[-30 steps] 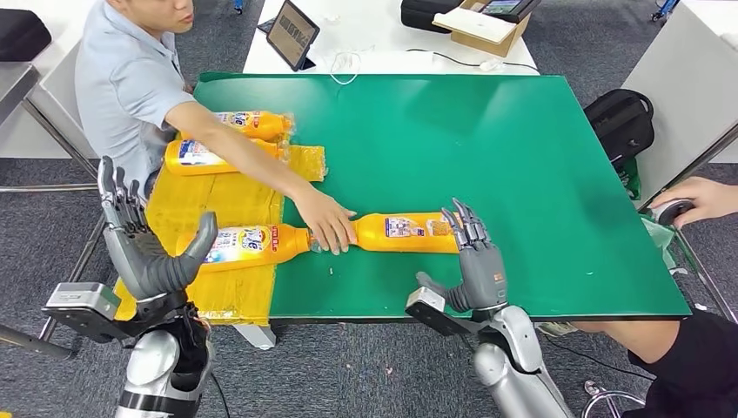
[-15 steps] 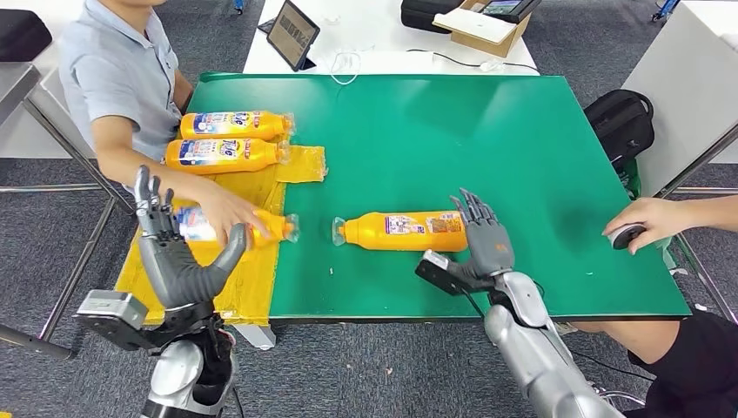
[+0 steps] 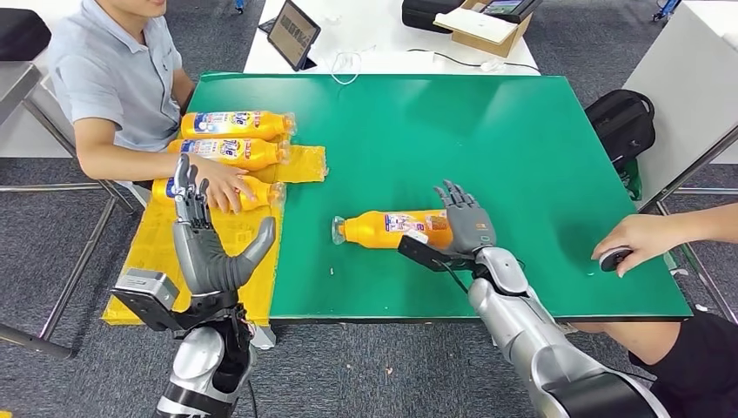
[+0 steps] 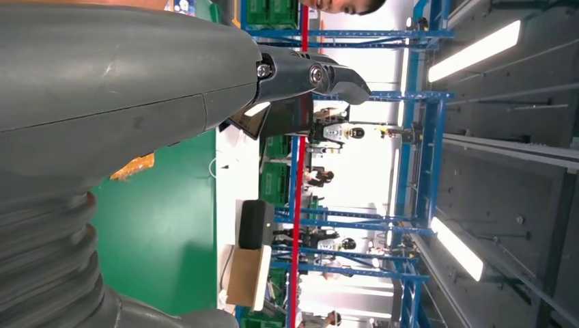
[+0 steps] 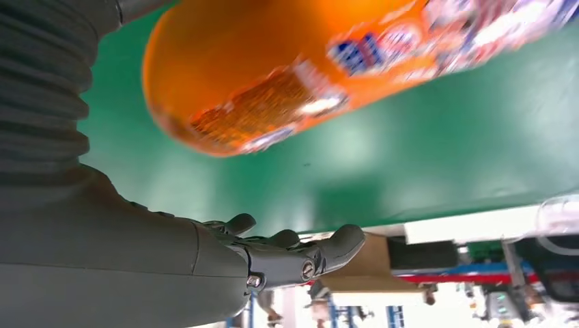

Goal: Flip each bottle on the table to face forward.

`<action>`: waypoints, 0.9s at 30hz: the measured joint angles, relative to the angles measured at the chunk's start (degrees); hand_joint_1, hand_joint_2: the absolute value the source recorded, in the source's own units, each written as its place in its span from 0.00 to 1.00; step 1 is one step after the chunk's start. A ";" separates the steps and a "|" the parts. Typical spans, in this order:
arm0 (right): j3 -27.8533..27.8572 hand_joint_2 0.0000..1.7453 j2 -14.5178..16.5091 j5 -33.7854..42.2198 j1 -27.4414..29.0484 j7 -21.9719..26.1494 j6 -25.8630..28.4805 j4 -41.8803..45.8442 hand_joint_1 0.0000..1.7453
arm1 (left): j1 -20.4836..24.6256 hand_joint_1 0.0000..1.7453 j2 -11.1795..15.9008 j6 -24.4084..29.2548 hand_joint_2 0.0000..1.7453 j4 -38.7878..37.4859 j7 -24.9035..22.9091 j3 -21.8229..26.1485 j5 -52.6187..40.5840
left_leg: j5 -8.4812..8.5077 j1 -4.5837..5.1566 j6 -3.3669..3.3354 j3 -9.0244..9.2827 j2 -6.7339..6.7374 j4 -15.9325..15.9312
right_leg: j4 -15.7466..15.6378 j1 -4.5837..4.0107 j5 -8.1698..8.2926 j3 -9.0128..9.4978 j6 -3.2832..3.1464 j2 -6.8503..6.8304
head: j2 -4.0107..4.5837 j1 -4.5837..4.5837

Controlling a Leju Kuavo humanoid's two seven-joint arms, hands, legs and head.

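Orange bottle lying on its side on the green table.
Right hand, fingers spread, sits at the bottle's base, gripping nothing; left hand is raised, fingers apart, empty.

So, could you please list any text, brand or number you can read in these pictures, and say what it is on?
Little text can be read.
Lone orange bottle by the right hand: blue and white label, too blurred.
Three orange bottles beside the person: brand Tide on the labels.
Tablet screen: too small.
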State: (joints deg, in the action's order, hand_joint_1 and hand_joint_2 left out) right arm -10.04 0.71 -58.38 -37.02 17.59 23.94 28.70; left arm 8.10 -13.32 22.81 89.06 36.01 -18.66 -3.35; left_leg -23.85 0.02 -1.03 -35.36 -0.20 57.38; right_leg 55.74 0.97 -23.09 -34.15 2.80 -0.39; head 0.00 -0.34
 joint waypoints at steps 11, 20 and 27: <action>-2.68 1.00 1.19 -3.14 -3.44 -7.92 -12.32 -4.90 0.00 | 0.15 0.00 0.02 -1.08 1.00 -0.68 -2.54 -0.38 1.51 | 0.00 0.00 0.00 0.00 0.00 0.00 | 0.00 0.01 0.00 0.00 0.00 0.00 | 0.00 0.01; -4.82 1.00 1.17 -5.43 -5.00 -10.68 -13.57 -6.27 0.69 | -0.33 0.00 0.05 -2.08 1.00 -0.64 -3.05 -0.42 2.09 | 0.00 0.00 0.00 0.01 0.00 0.00 | 0.00 0.00 0.00 0.01 0.00 0.00 | 0.00 0.00; -5.11 1.00 1.08 -4.38 -5.14 -8.11 -13.76 -6.92 1.00 | -0.45 0.00 0.05 -2.17 1.00 -0.68 -3.16 -0.42 2.28 | 0.00 0.00 0.00 0.01 0.01 0.00 | 0.00 0.00 0.00 0.00 0.00 0.00 | 0.00 0.01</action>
State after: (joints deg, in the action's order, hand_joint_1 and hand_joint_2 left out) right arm -15.15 1.78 -62.76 -42.16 9.49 10.18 21.78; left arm 7.66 -13.27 20.64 88.38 32.86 -19.08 -1.07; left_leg -23.85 0.02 -1.03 -35.35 -0.19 57.38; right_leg 55.73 0.97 -23.09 -34.15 2.80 -0.38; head 0.00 -0.33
